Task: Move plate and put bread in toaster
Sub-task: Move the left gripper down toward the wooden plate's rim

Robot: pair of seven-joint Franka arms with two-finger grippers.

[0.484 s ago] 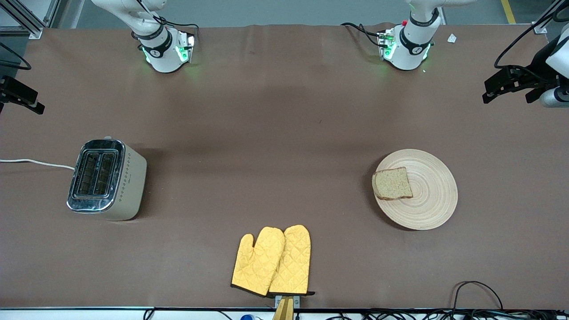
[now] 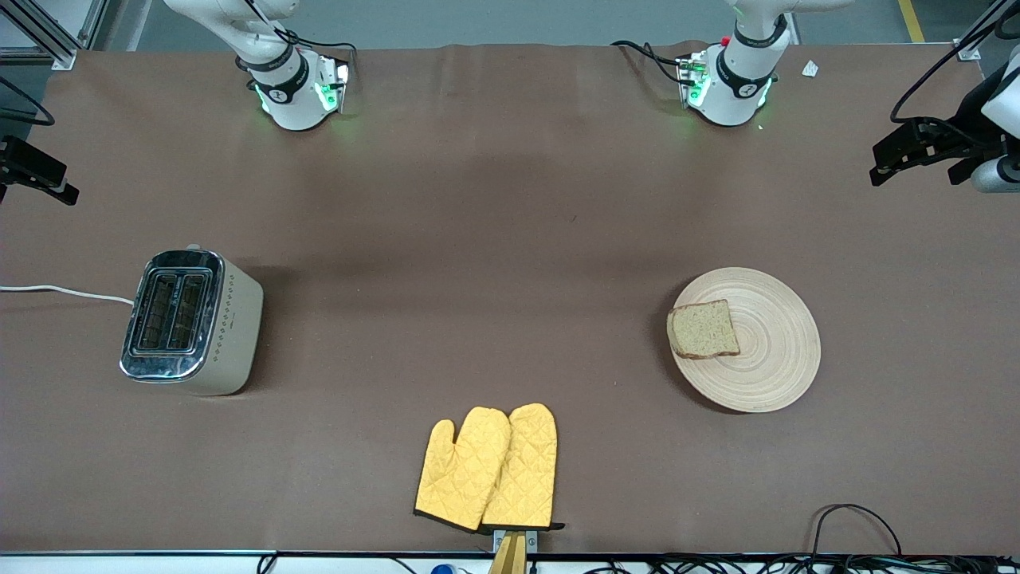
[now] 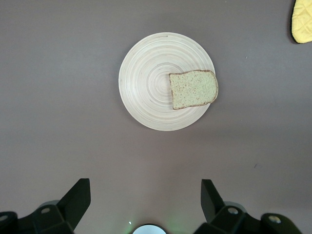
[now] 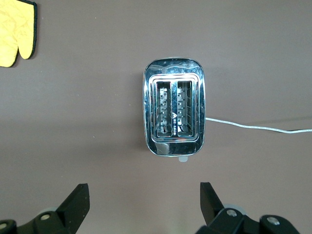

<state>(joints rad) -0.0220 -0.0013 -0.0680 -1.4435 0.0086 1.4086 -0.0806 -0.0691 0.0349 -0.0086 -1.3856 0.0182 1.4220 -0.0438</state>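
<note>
The light wooden plate (image 2: 765, 351) lies toward the left arm's end of the table, with the brown bread slice (image 2: 703, 329) on the part of its rim toward the table's middle. Both also show in the left wrist view: plate (image 3: 146, 92), bread (image 3: 193, 88). My left gripper (image 3: 146, 187) is open and empty, high over the table between its base and the plate. The cream toaster (image 2: 191, 321) stands toward the right arm's end with both slots empty, and it shows from above in the right wrist view (image 4: 174, 113). My right gripper (image 4: 145, 191) is open and empty, high above it.
A pair of yellow oven mitts (image 2: 488, 468) lies at the table's edge nearest the front camera, midway along it. The toaster's white cord (image 2: 64, 292) runs off the right arm's end. Cables (image 2: 853, 518) hang at the near edge by the left arm's end.
The left arm's hand has shifted very slightly outward. The plate, bread, toaster and mitts have not moved.
</note>
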